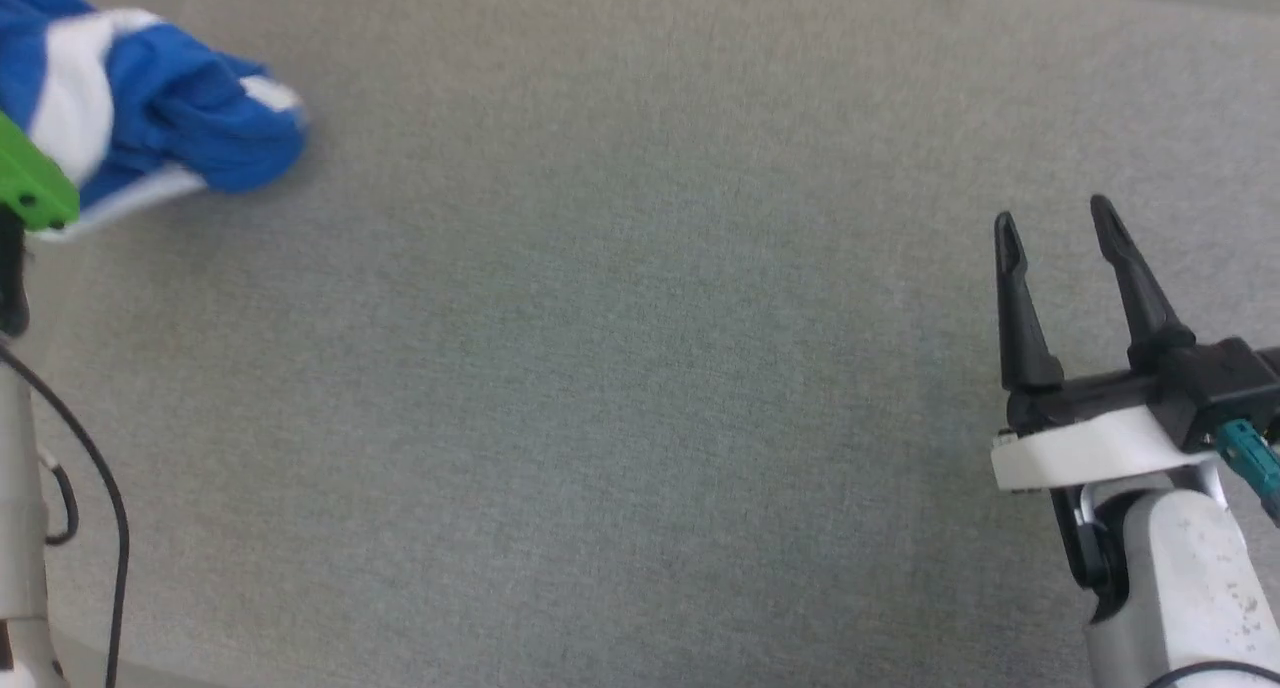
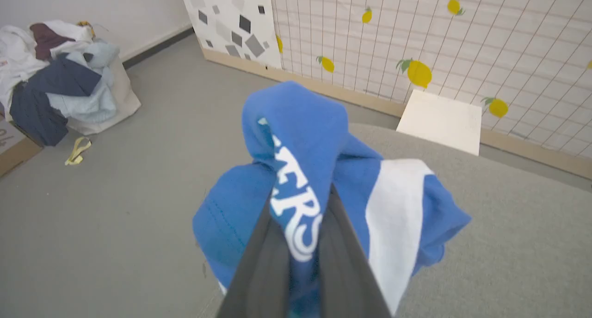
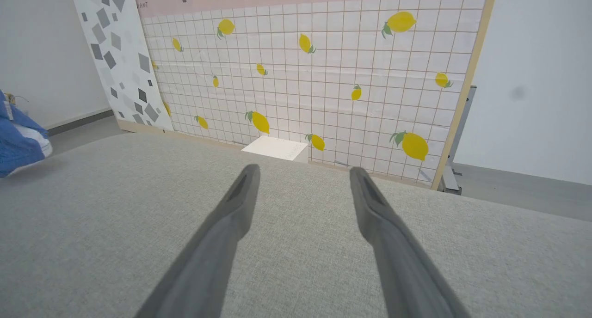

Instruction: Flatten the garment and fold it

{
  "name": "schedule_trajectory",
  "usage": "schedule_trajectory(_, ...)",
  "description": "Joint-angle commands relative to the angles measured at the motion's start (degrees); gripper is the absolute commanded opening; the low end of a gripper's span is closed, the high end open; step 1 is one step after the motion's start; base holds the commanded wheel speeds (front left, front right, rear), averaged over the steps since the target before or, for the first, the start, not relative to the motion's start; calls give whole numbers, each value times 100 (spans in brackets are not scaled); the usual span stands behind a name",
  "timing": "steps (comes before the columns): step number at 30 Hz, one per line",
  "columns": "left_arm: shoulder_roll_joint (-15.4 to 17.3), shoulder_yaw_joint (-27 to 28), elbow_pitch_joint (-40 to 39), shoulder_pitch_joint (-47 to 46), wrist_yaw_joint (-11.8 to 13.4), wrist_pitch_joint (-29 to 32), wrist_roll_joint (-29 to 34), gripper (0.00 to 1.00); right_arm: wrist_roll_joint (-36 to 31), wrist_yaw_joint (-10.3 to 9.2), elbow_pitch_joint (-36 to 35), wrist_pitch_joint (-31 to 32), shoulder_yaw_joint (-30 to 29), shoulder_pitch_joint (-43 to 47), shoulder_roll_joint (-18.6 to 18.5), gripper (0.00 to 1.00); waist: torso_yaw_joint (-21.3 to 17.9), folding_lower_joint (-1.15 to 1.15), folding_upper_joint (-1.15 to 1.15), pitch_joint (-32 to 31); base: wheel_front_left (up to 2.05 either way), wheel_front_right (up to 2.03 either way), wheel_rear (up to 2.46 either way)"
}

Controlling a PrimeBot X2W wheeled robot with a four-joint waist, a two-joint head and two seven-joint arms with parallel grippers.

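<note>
Bunched garment (image 2: 296, 119) clamped in left claw (image 2: 303, 193), print (image 2: 296, 211) part-hidden; right claw (image 1: 1052, 213) apart.

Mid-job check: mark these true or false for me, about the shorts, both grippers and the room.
The left gripper is shut on the blue shorts. True.
The right gripper grips the shorts too. False: it is open and empty, above the grey surface.
The shorts lie flat. False: they are bunched up.
A pile of clothes sits on the floor. True.
</note>
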Motion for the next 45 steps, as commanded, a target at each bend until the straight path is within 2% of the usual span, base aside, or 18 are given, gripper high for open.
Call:
schedule_trajectory(1,56,-80,-21,-180,-87,-270,103,0,80,-9,16,-33,-28,104,-5,100,-25,0,0,-519,0,0,0)
schedule_trajectory(6,-49,-493,-92,-531,-260,-1140,477,0,235,-9,62,-34,-115,386,-5,100,-135,0,0,-1054,0,0,0)
schedule_trajectory(10,-231,-795,-168,-751,-396,-1485,598,0,330,-9,62,-34,-180,558,-5,100,-309,0,0,-1390,0,0,0)
schedule_trajectory(19,-952,-1590,-467,-977,-714,-1571,380,0,464,-9,27,-34,-275,808,-5,100,-877,0,0,-1713,0,0,0)
schedule_trajectory(23,-1372,-2039,-616,-916,-781,-1541,150,0,508,-9,38,-34,-272,899,-5,100,-1285,0,0,-1753,0,0,0)
schedule_trajectory(28,-1723,-2539,-673,-596,-813,-1337,-179,0,529,-9,16,-34,-322,937,-5,100,-1727,0,0,-1756,0,0,0)
schedule_trajectory(33,-1942,-3036,-488,-182,-822,-997,-456,0,530,-9,-11,-35,-353,952,-5,100,-2093,0,0,-1691,0,0,0)
schedule_trajectory(38,-2090,-3463,45,268,-819,-363,-659,0,552,-9,-38,-35,-350,971,-5,100,-2361,0,0,-1591,0,0,0)
schedule_trajectory(45,-2204,-3971,966,708,-700,899,-821,0,615,-9,-94,-35,-298,940,-5,100,-2549,0,0,-1453,0,0,0)
